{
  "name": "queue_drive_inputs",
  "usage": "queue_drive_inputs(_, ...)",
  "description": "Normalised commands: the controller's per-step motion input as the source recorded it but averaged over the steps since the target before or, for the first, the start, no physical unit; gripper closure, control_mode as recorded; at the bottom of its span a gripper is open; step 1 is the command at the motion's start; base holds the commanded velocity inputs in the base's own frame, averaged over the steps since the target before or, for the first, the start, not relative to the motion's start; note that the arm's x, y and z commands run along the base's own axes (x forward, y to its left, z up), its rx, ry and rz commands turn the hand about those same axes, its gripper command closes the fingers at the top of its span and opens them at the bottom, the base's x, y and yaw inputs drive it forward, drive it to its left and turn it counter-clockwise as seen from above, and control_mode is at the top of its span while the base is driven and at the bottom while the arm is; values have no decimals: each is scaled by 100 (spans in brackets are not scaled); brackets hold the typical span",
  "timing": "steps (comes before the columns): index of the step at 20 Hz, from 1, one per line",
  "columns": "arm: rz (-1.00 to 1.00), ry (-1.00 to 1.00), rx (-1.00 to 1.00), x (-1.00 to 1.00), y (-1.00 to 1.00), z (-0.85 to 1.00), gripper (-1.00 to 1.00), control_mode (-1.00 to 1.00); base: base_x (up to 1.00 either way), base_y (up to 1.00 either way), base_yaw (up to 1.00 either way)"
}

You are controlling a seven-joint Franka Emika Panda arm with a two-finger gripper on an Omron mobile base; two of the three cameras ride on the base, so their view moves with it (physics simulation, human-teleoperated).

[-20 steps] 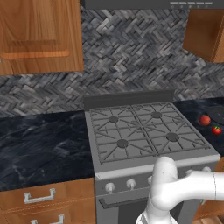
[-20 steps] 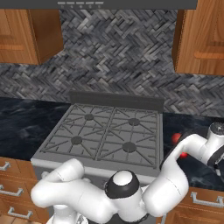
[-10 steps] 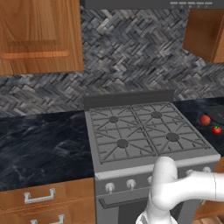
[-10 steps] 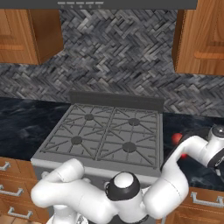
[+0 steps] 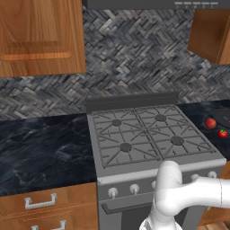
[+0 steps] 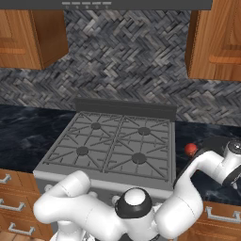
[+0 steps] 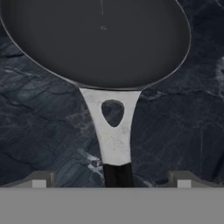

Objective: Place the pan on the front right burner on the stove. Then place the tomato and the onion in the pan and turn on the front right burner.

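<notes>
Pan's sitting off on the bench, stove has nothing on it, veggies parked beside it

The pan (image 7: pixel 98 39) is dark, round and shallow, lying flat on the dark marble bench (image 7: pixel 39 127), with a pale metal neck with a hole in it leading into a thin dark handle. The stove (image 5: pixel 152 134) is grey with four grated burners and all of them are bare, including the front right burner (image 5: pixel 177 140). The onion (image 5: pixel 210 123), dull red, sits on the bench just right of the stove, and the tomato (image 5: pixel 223 133), brighter with a green top, is near it, slightly closer to the front.
</notes>
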Motion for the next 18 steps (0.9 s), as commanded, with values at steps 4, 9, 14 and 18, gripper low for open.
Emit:
queue_drive_inputs(4,2,1,0,0,0,-28,-100,-100,0,0,0)
queue_drive_inputs(9,1,1,0,0,0,-22,-100,-100,0,0,0)
queue_drive_inputs(14,0,1,0,0,0,-6,-100,-100,0,0,0)
queue_drive_inputs(18,0,0,0,0,0,0,-100,-100,0,0,0)
